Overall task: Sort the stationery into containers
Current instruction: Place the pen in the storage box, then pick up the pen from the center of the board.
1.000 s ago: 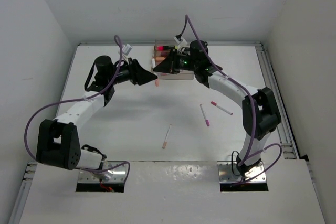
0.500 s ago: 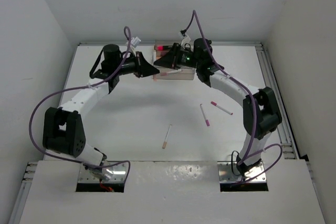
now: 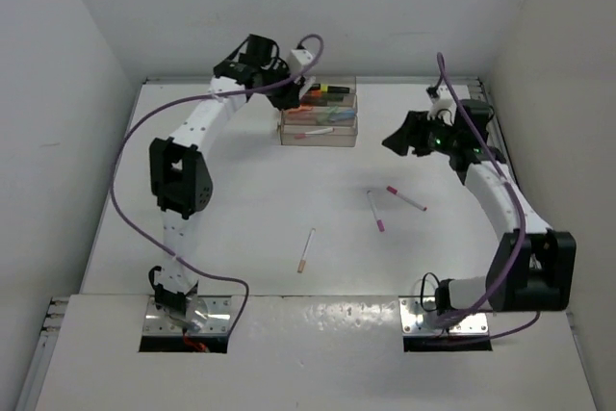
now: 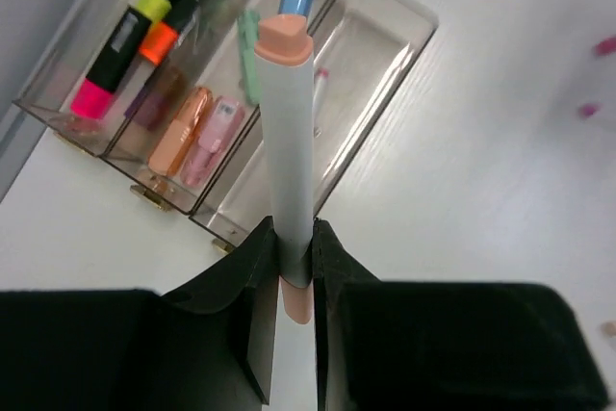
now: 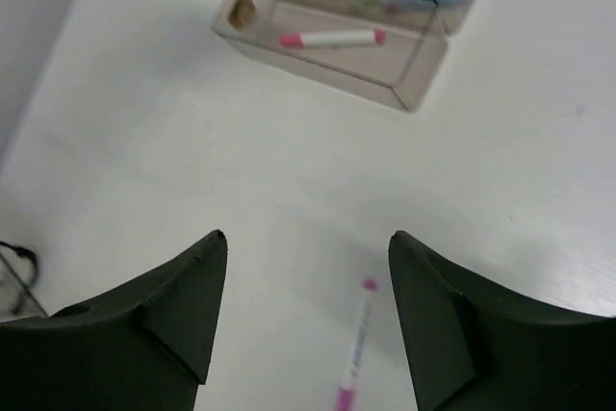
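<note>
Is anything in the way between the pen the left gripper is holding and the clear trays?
No, nothing visible blocks it. The left gripper holds the peach-capped pen close to the trays, and their tops are open. The front tray has bare room inside.

White table point(image 3: 241, 199), clear trays point(image 3: 319, 128) at far edge, pink-tipped pens point(image 3: 374, 210), peach-tipped pen point(image 3: 305, 250)

No legible text or labels anywhere.

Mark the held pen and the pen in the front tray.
held pen point(image 4: 289, 156): left wrist view, middle of white barrel.
pen in the front tray point(image 5: 332, 38): right wrist view, white barrel.
</note>
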### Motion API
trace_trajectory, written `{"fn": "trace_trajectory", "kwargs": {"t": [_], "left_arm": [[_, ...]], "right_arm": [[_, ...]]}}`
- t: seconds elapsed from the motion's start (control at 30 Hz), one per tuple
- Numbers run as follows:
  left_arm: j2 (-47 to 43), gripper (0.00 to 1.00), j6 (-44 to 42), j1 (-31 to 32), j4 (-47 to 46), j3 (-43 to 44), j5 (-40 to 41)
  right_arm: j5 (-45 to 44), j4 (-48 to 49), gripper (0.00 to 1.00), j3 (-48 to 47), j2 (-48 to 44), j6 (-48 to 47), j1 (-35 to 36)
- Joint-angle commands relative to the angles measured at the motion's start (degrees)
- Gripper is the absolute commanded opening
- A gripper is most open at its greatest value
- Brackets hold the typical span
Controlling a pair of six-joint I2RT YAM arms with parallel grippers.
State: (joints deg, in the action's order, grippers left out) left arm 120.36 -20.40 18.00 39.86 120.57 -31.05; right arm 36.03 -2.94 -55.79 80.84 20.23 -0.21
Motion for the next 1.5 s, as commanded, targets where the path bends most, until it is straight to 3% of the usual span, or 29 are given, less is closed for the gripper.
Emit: {"fn": "trace_trajectory", "kwargs": {"t": [0.0, 0.1, 0.27, 0.57, 0.7, 0.83, 0.93, 1.23, 1.37, 1.43, 1.47], "left_arm": [[4.79, 0.1, -13.33, 4.32, 8.49, 5.63, 12.47], [6.2, 0.13, -18.96, 7.4, 4.19, 3.97, 18.9], [10.32, 0.15, -26.52, 9.77, 1.63, 5.72, 22.61], [14.38, 0.3, -31.01, 10.13, -2.06, 5.29, 26.04], [15.08, 0.37, -30.75, 9.78, -3.99, 5.29, 25.86], [15.0, 0.46, -28.73, 9.51, -4.96, 5.9, 25.6], [12.73, 0.47, -25.49, 9.25, -5.4, 7.13, 23.41], [-1.33, 0.49, -11.34, 6.7, -6.11, 2.14, 10.4], [-6.09, 0.53, -2.57, 3.45, -4.88, -1.56, 3.21], [-9.32, 0.65, 1.13, -0.58, -4.44, -5.49, -1.96], [-9.35, 0.65, 2.37, -0.6, -4.44, -5.52, -3.65]], "right_arm": [[-0.96, -8.03, 0.67, 3.57, -7.77, -18.81, -2.42], [0.26, -10.59, 0.67, 7.35, -10.87, -22.51, -6.02], [0.98, -12.53, 0.67, 12.89, -15.18, -27.33, -7.53], [-11.41, -19.28, 0.66, 10.8, -9.39, -38.67, -5.16], [-12.3, -20.53, 0.66, 9.82, -5.09, -42.62, -5.24], [-12.13, -23.5, 0.65, 7.46, -1.66, -48.08, -4.1], [-11.95, -25.7, 0.61, 4.3, 2.03, -53.17, -3.4], [-15.01, -35.9, 0.3, -11.09, 17.23, -59.68, 1.25], [-17.48, -40.03, 0.31, -14.96, 22.25, -61.71, 3.02], [-18.1, -41.09, 0.36, -15.32, 23.48, -62.41, 3.98], [-18.1, -41.09, 0.37, -15.31, 23.66, -62.5, 3.99]]}}
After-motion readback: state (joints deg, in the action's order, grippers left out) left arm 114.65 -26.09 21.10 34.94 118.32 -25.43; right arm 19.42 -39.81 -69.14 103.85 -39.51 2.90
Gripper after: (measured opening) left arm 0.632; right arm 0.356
